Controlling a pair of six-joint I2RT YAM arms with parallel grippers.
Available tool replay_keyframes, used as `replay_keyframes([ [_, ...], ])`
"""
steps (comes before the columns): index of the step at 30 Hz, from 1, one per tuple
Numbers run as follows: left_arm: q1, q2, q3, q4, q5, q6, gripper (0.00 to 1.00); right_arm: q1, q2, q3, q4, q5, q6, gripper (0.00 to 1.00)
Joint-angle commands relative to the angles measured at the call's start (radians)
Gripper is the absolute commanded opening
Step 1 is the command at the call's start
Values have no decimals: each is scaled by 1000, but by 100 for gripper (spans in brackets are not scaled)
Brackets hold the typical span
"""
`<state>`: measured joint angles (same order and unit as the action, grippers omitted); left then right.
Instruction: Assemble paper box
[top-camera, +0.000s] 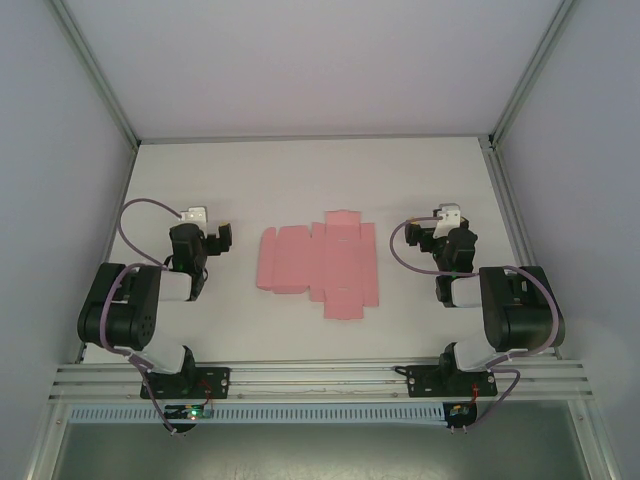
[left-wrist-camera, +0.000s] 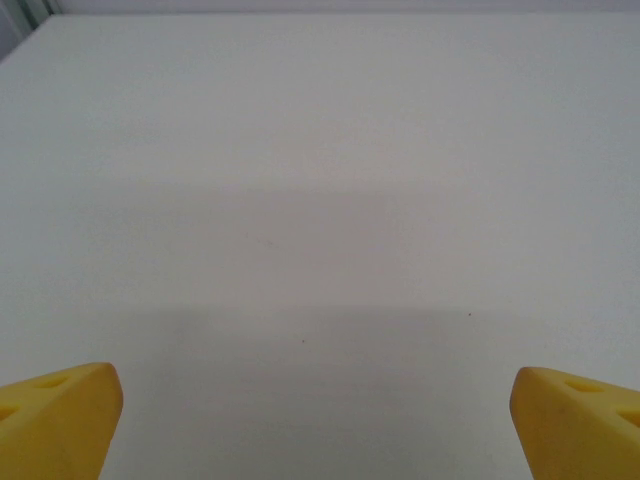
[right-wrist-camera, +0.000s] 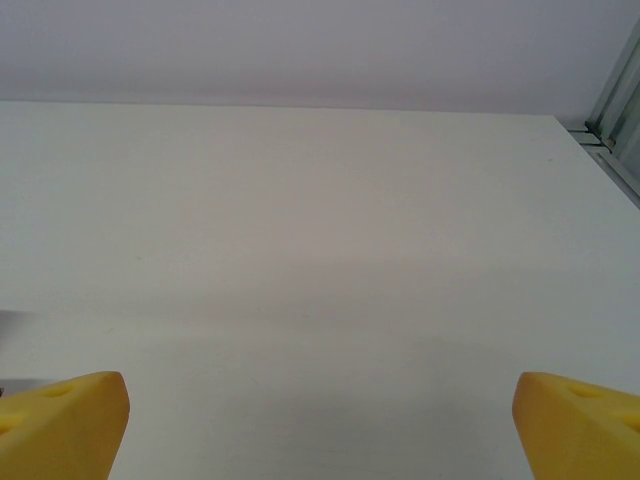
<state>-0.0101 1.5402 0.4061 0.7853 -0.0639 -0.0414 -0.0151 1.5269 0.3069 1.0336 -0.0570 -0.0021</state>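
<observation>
The paper box (top-camera: 320, 262) lies flat and unfolded on the white table (top-camera: 300, 180), a pink die-cut sheet with flaps, midway between the two arms. My left gripper (top-camera: 212, 238) rests to the left of the sheet, apart from it, and stands open. My right gripper (top-camera: 428, 230) rests to the right of the sheet, also apart and open. In the left wrist view the yellow fingertips (left-wrist-camera: 60, 415) stand wide apart over bare table. The right wrist view has its yellow fingertips (right-wrist-camera: 65, 420) spread the same way with nothing between them.
White walls enclose the table on the left, back and right, with metal frame posts (top-camera: 520, 80) at the corners. An aluminium rail (top-camera: 320, 378) runs along the near edge where both arm bases are bolted. A metal frame corner (right-wrist-camera: 615, 110) stands at the far right.
</observation>
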Motion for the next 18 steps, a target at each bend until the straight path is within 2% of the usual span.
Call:
replay_keyframes([
  [1, 10, -84, 85, -165, -20, -14, 100, 1, -38, 41, -45, 11, 14, 98],
  [7, 10, -169, 125, -331, 53, -26, 100, 15, -185, 128, -317, 69, 18, 98],
  [11, 11, -294, 194, -536, 69, -126, 100, 55, -281, 251, -606, 114, 96, 98],
  [13, 10, -330, 256, -683, 135, -205, 100, 96, -292, 345, -806, 92, 164, 98],
  [15, 7, -319, 322, -823, 256, -265, 100, 167, -269, 444, -1003, 45, 191, 98],
  [18, -23, -263, 374, -954, 374, -323, 100, 265, -179, 551, -1194, -19, 243, 95],
])
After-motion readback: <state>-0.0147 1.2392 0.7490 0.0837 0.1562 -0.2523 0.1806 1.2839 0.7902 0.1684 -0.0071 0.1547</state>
